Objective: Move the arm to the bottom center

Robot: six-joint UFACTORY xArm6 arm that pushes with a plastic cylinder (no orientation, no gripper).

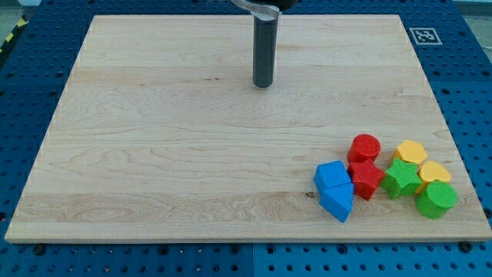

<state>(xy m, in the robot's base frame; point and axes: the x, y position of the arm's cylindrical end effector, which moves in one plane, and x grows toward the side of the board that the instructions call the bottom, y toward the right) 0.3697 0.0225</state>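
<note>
My tip point(263, 84) rests on the wooden board point(154, 154) near the view's top centre, far up and left of all the blocks. The blocks are clustered at the view's bottom right. A blue cube point(331, 174) sits above a blue wedge-like block point(337, 201). A red cylinder point(364, 146) is above a red star point(367, 180). A green star point(401, 178) and a green cylinder point(437, 199) lie to the right. A yellow hexagon point(411, 151) and a yellow heart-like block point(434, 171) are at the far right.
The board lies on a blue pegboard table point(31, 85). A black-and-white marker tag point(424, 35) sits at the board's top right corner. Yellow-black tape point(9, 37) shows at the view's top left.
</note>
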